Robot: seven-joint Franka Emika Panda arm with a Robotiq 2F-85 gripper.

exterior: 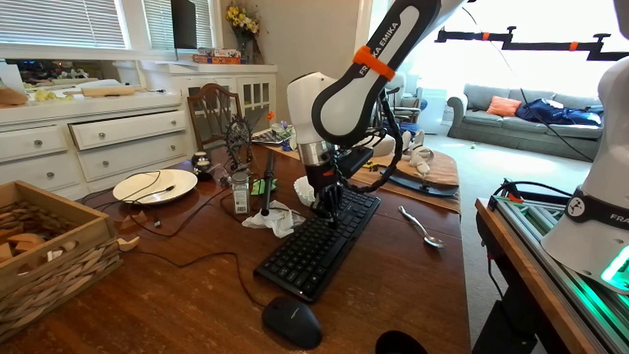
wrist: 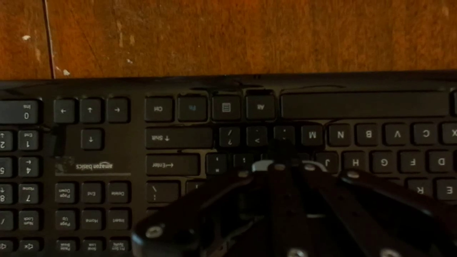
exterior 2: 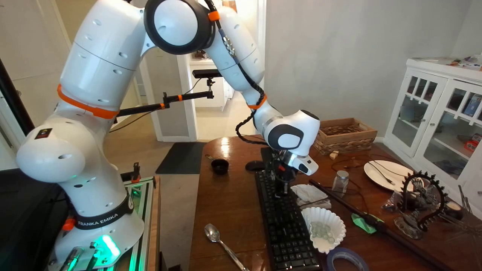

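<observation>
The claw (wrist: pixel 283 150) points straight down, fingers together, tips by the comma key (wrist: pixel 284 132) in the wrist view. Pressing or just above the keys: cannot tell. Directly beneath the claw, a black keyboard (exterior: pixel 307 255) lies flat on a brown wooden table (exterior: pixel 393 285), running out to both sides of the claw.

Beside the claw, on the side away from the robot's base (exterior 2: pixel 96 205): crumpled white cloth or tissue (exterior: pixel 280 222). Along the same keyboard edge, a white fluted bowl (exterior 2: pixel 319 214) with clear beads (exterior 2: pixel 321 230) in it, blue tape roll (exterior 2: pixel 350 253) near the bowl. On the base side of the claw, a metal spoon (exterior: pixel 420 228), apart from the keyboard. Off one keyboard end, a black mouse (exterior: pixel 292 322).

Past the cloth from the claw: black rod (exterior: pixel 268 184), lidded glass jar (exterior: pixel 241 193), then a spiked ring ornament (exterior: pixel 238 140) and a white plate (exterior: pixel 182 182), cables across it. Woven basket (exterior: pixel 64 282) well apart from the claw.

Farthest from the claw: wooden chair (exterior: pixel 216 93), white drawers (exterior: pixel 132 135), one partly out, and a grey sofa (exterior: pixel 535 132) bearing an orange cushion (exterior: pixel 503 106).
</observation>
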